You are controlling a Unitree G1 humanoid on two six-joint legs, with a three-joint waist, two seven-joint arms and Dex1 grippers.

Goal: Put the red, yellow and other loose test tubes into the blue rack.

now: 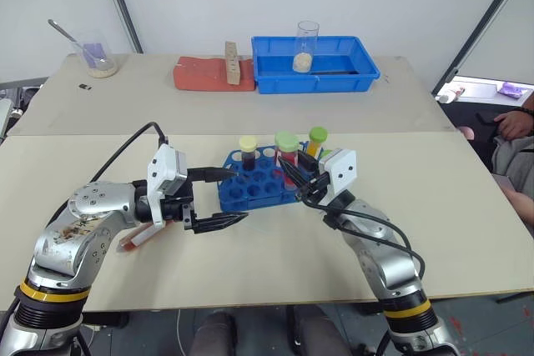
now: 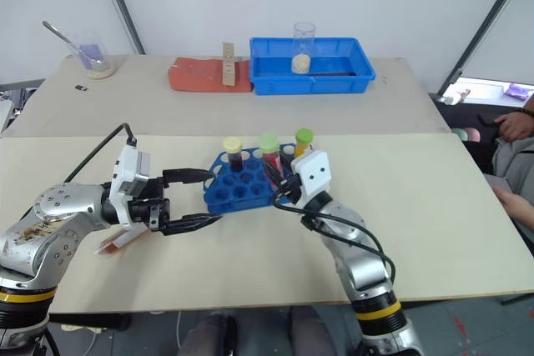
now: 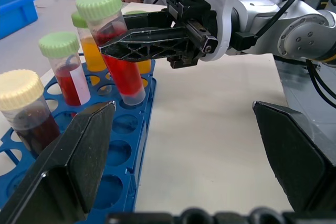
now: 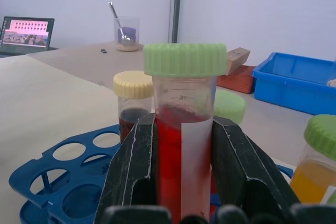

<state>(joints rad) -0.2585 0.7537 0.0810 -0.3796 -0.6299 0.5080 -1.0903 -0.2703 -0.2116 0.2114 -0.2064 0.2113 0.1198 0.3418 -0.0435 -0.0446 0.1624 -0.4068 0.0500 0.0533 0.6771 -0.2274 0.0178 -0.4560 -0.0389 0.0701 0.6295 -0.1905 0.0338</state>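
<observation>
The clear plastic, green-capped tube of red liquid (image 4: 184, 129) is clamped upright by the right gripper (image 3: 157, 43) over the blue plastic rack (image 1: 259, 183); it should be lowered straight into a free hole. The left gripper (image 1: 219, 199) is held wide, empty.

Place: a lab or test room
Signs: capped sample tubes (image 1: 287, 154) in a blue rack (image 1: 257, 181); a beaker with a spoon (image 1: 93, 54) at the tabletop's far left corner; a jar of powder (image 1: 305, 46) in a blue tray (image 1: 364, 72)
</observation>
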